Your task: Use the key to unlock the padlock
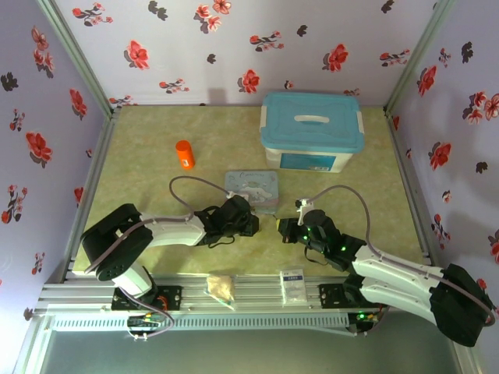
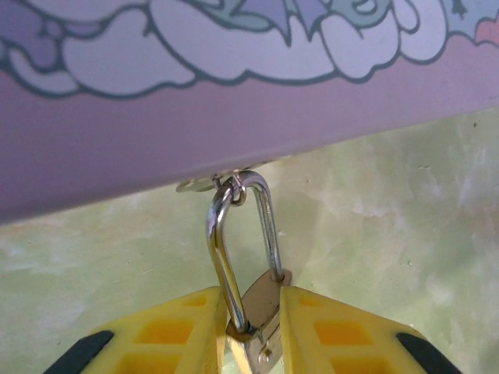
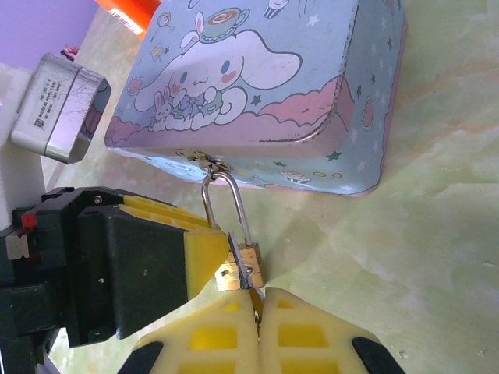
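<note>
Clutter across top view: orange bottle left of centre, cartoon tin middle, blue-lidded box upper right. Left gripper part open at padlock, hung from tin's hasp. Right gripper pinched on key at padlock's base; blade sticking out past yellow fingers.

Padlock brass-gold; tin pale blue, cartoon print; walls lilac, red flowers.
</note>
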